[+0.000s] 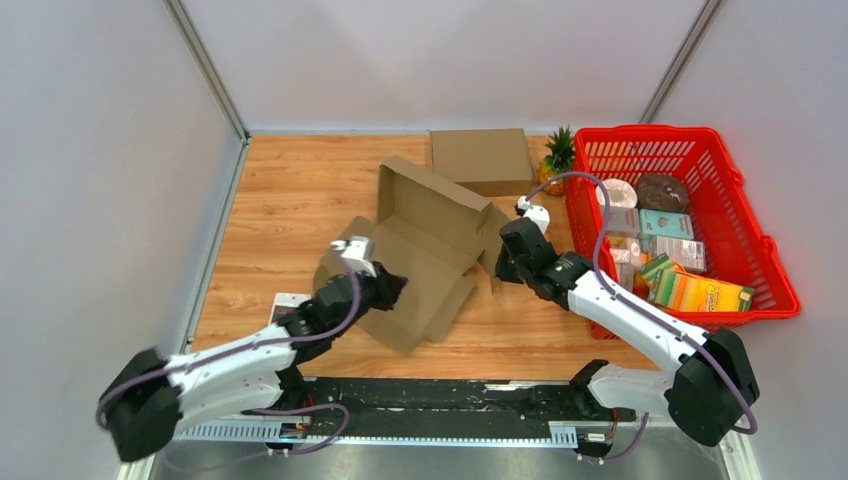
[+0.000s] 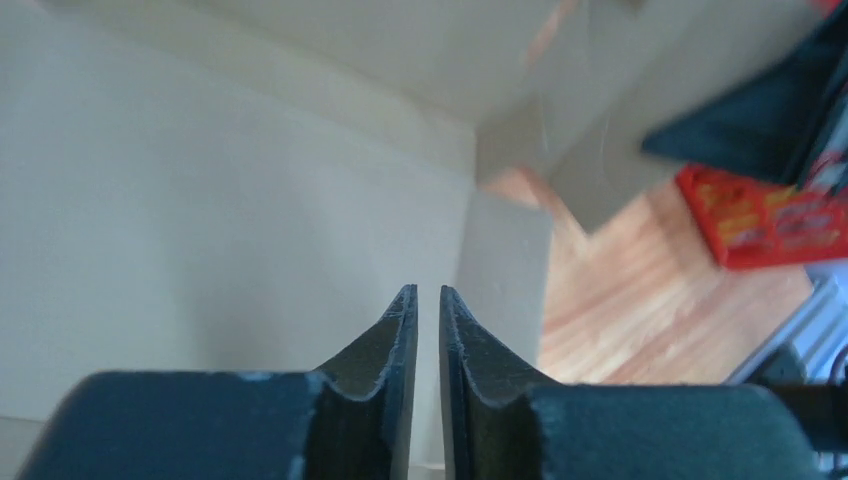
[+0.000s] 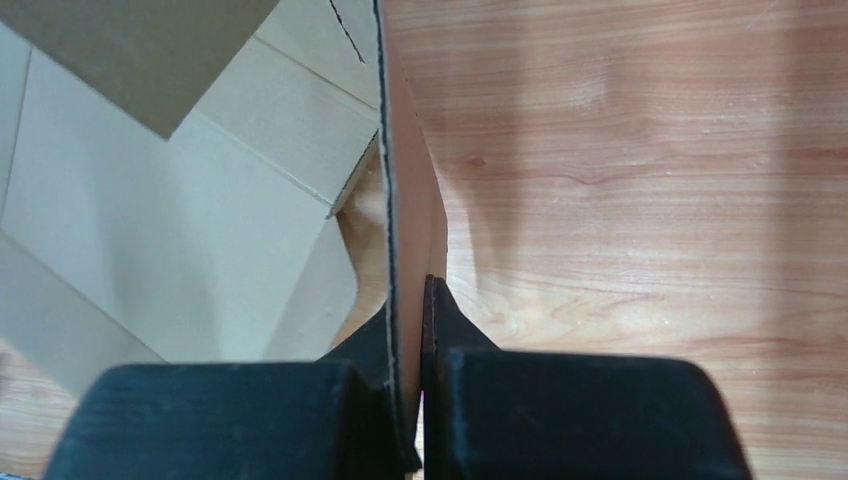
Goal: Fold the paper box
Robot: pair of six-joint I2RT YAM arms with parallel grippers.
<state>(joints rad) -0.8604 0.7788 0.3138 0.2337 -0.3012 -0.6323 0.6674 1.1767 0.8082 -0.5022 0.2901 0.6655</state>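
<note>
The paper box (image 1: 425, 245) is brown cardboard, lying open and half folded in the middle of the wooden table, its lid panel raised at the back. My right gripper (image 1: 503, 265) is at the box's right side, shut on an upright side flap (image 3: 392, 150); in the right wrist view my right gripper (image 3: 410, 290) pinches the flap's thin edge. My left gripper (image 1: 388, 290) reaches over the box's near left part. In the left wrist view my left gripper (image 2: 428, 290) has its jaws a narrow slit apart, nothing between them, with pale cardboard (image 2: 200, 220) close behind.
A red basket (image 1: 650, 131) full of groceries stands at the right, close to my right arm. A closed cardboard box (image 1: 481, 160) and a small pineapple (image 1: 557, 155) sit at the back. A white card (image 1: 287, 303) lies by my left arm. Walls enclose the table.
</note>
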